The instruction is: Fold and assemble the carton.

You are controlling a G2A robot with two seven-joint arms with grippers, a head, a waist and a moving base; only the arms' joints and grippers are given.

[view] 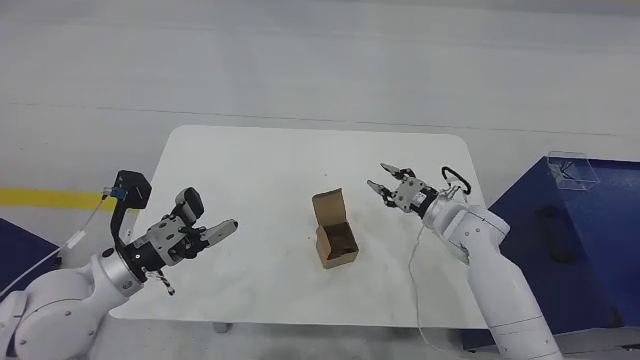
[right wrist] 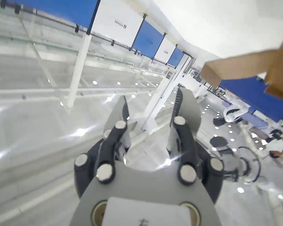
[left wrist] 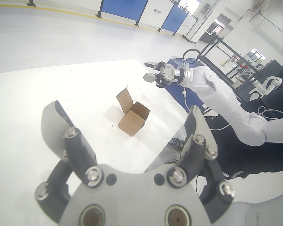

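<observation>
A small brown carton [view: 334, 230] stands upright near the middle of the white table [view: 260, 170], its top open and one lid flap raised. In the left wrist view the carton [left wrist: 132, 116] sits beyond my left gripper [left wrist: 122, 111], which is open and empty. From above, the left gripper [view: 210, 218] hovers over the table's front left area, well apart from the carton. My right gripper [view: 382, 180] is open and empty, a short way to the carton's right and slightly behind it. The right gripper [right wrist: 152, 96] has the carton [right wrist: 252, 64] off to one side.
A blue cabinet [view: 575, 240] with a clear plastic tray [view: 573, 168] on top stands to the right of the table. A thin white cable [view: 415, 280] hangs from the right arm over the table's front right corner. Blue barrier panels [left wrist: 125, 1] line the far floor.
</observation>
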